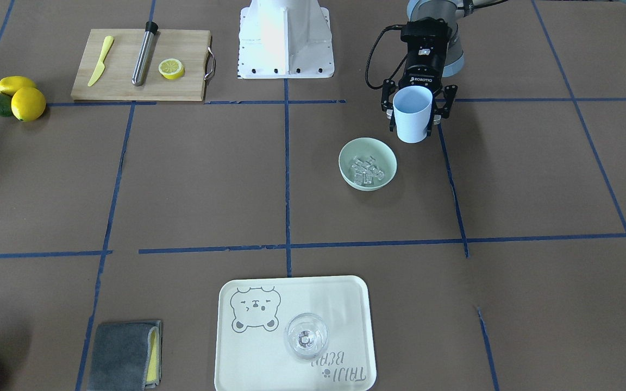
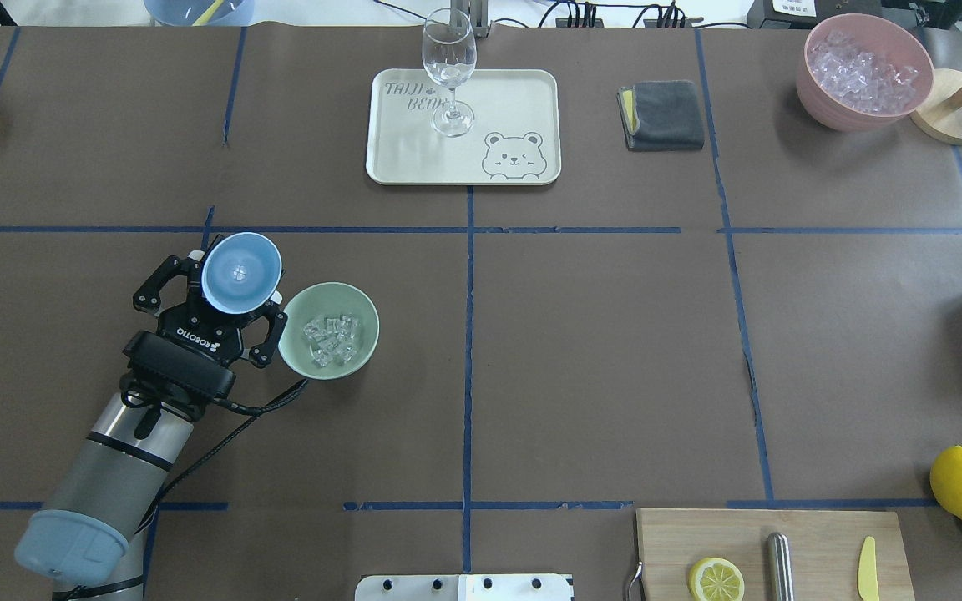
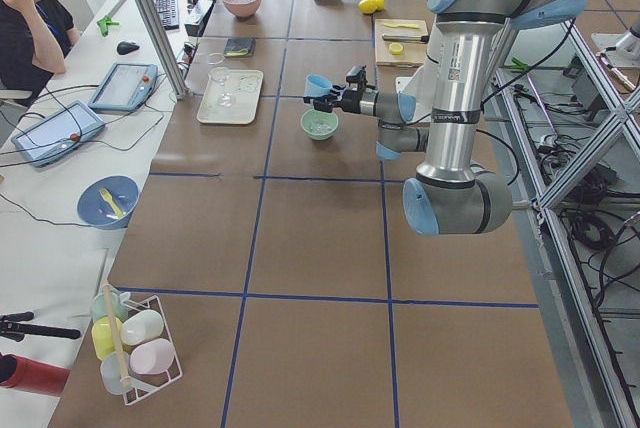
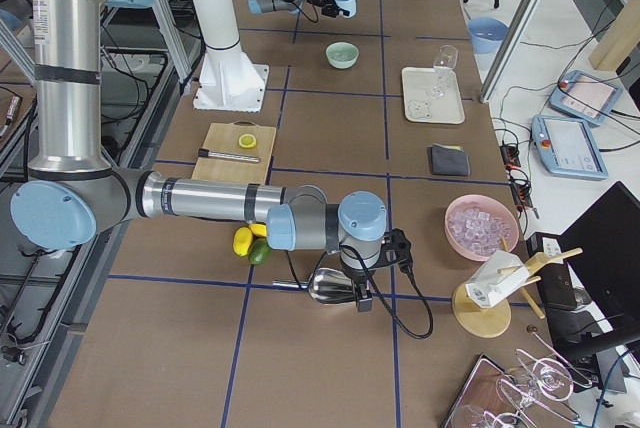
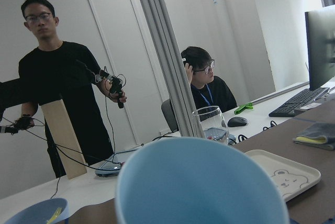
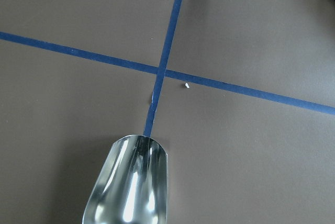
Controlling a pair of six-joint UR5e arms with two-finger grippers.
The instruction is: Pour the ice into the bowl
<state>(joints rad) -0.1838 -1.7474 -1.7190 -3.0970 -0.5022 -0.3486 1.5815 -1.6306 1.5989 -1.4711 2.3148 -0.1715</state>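
The pale mint-green bowl stands on the table left of centre and holds a small heap of clear ice cubes; both also show in the front view, bowl and ice. My left gripper is shut on a light blue cup, held upright well above the table beside the bowl, on its left. No ice shows inside the cup. My right gripper is raised at the table's far right by a metal scoop; its fingers are open.
A cream tray with a wine glass is at the far middle. A grey cloth and a pink bowl of ice are far right. A cutting board and lemons are near right.
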